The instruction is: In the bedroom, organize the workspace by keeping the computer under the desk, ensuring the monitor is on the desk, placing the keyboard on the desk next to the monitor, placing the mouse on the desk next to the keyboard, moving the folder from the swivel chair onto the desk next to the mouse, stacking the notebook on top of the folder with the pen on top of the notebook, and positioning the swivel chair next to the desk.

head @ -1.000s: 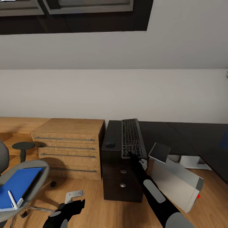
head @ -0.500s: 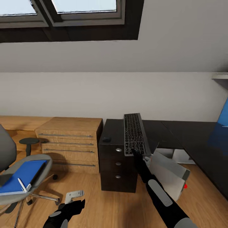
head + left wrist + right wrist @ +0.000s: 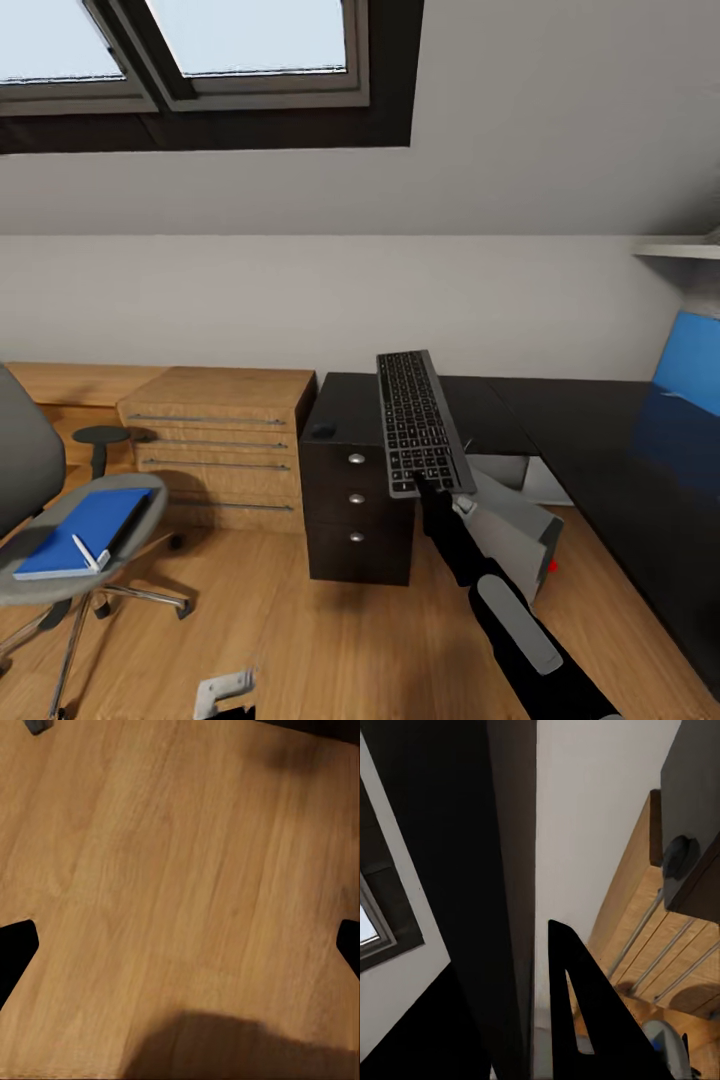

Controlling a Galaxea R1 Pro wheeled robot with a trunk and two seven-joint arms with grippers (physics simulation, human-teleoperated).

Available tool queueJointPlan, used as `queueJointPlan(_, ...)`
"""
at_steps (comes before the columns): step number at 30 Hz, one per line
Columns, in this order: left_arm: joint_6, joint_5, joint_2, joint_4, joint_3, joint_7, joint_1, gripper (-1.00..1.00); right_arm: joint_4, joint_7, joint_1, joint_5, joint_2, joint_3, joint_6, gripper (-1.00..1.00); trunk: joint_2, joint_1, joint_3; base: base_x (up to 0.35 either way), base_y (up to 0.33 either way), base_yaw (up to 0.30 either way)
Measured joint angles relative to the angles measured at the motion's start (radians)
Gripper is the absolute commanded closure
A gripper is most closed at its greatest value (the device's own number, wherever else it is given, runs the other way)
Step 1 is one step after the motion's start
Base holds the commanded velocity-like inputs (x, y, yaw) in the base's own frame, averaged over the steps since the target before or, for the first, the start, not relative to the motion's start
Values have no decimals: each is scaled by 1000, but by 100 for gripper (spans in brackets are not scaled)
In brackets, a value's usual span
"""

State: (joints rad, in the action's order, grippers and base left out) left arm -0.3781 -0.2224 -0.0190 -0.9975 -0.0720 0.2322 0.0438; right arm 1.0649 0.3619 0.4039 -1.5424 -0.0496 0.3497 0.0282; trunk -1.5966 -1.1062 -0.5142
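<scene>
My right gripper is shut on the near end of the grey keyboard, holding it tilted over the left end of the black desk. The dark mouse lies on the desk just left of it, and the mouse shows past the keyboard's dark edge. Under the desk the grey computer leans tilted. At the left, the swivel chair carries the blue folder with a white pen on it. My left gripper hangs open above the floor. Notebook and monitor are out of view.
A light oak dresser stands against the wall left of the desk's drawers. A blue flat panel stands on the desk at the right edge. A small black armrest is on the chair. Skylight overhead; bare plank floor lies before me.
The head camera has risen and pulled back, so the whole picture has shifted. The keyboard stays in my right gripper and has turned a little. My left gripper has sunk to the picture's lower edge.
</scene>
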Motion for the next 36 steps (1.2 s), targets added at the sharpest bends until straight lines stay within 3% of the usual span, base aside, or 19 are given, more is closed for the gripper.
queueJointPlan(3, 90, 0, 0, 92, 2, -2, 0, -100, 19, 0, -12, 0, 1, 1, 0, 100, 21, 12, 9, -192, -7, 0)
queueJointPlan(15, 157, 3, 1, 176, 0, 0, 0, -100, 25, -26, -15, -1, 2, -2, 2, 100, 105, 57, 47, -302, -73, 0)
queueJointPlan(19, 158, 4, 2, 179, 0, 3, 0, -100, 52, -132, -15, -6, -1, -6, 3, 100, 133, 73, 60, -317, -203, 0)
queueJointPlan(24, 158, 4, 3, 180, 0, 3, 0, -100, 113, -221, -25, -72, -24, -6, 5, 100, 168, 92, 75, -309, -207, 0)
queueJointPlan(25, 158, 3, 3, 182, 0, 3, 0, -100, 153, -266, -30, -140, -50, -6, 6, 100, 175, 96, 78, -305, -208, 0)
queueJointPlan(27, 158, 3, 2, 185, 0, 3, 0, -100, 182, -296, -38, -177, -66, -5, 7, 100, 189, 103, 85, -304, -208, 0)
queueJointPlan(29, 158, 3, 1, 186, 0, 3, 0, -100, 230, -316, -54, -200, -80, -5, 6, 100, 203, 111, 91, -304, -209, 0)
queueJointPlan(36, 159, 3, 1, 187, 0, 3, 0, -100, 231, -316, -58, -202, -83, -5, 8, 100, 252, 138, 113, -304, -209, 0)
